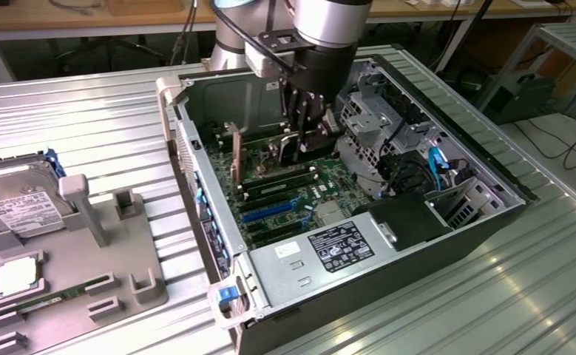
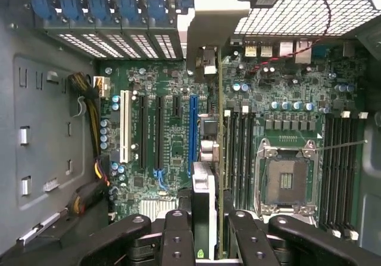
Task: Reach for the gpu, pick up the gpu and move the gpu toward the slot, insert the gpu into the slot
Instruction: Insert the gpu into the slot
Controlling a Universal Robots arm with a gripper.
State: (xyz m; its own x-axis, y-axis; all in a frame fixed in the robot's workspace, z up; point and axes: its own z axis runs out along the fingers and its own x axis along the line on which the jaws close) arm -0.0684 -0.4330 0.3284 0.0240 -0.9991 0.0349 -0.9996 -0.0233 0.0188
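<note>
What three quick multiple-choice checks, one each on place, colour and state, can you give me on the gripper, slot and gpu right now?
1. Where is the gripper?
A. On the grey fixture
B. Inside the open computer case
C. Above the hard drive

2. What colour is the slot?
A. Blue
B. Red
C. Yellow

3. What state is the gpu in?
A. Lying beside the hard drive
B. Held between the gripper's fingers
C. Resting in the grey fixture

Answers: B, the arm reaches down into the case; A, it is a blue strip on the green board; B, the card sits clamped between the fingers.
</note>
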